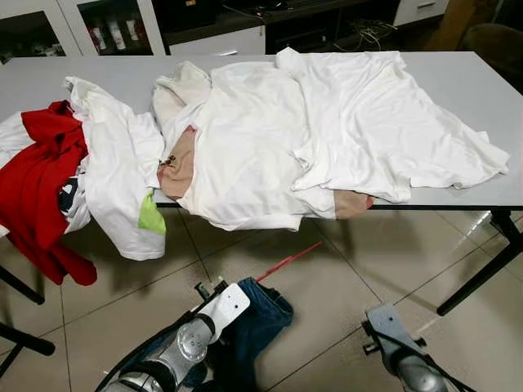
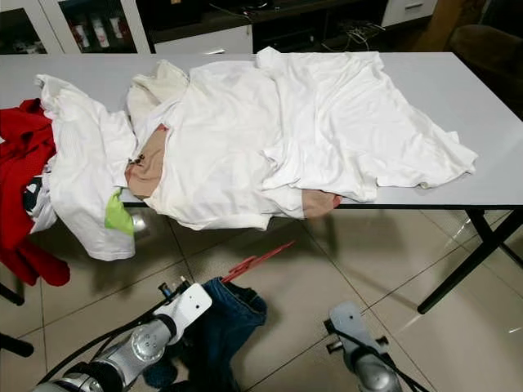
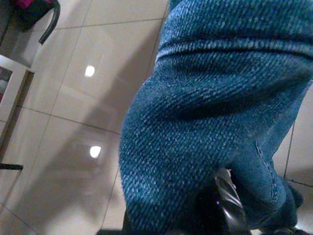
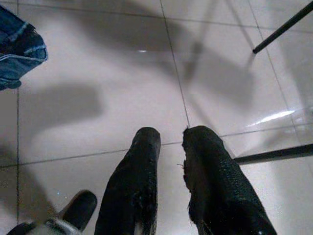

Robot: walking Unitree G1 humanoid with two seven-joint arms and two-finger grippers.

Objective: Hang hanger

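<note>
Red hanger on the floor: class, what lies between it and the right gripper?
Bare floor tile separates the red hanger from the right gripper, per the right eye view.

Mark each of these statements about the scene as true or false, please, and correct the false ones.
1. The left gripper carries a blue denim garment. True.
2. A red garment lies at the table's right end. False: it lies at the left end, partly hanging over the edge.
3. The right gripper holds a hanger. False: it holds nothing, and its two fingers point at the tiled floor with a small gap between them.
4. White clothes cover much of the grey table. True.
5. A thin red object shows below the table's front edge, near the denim. True.
</note>
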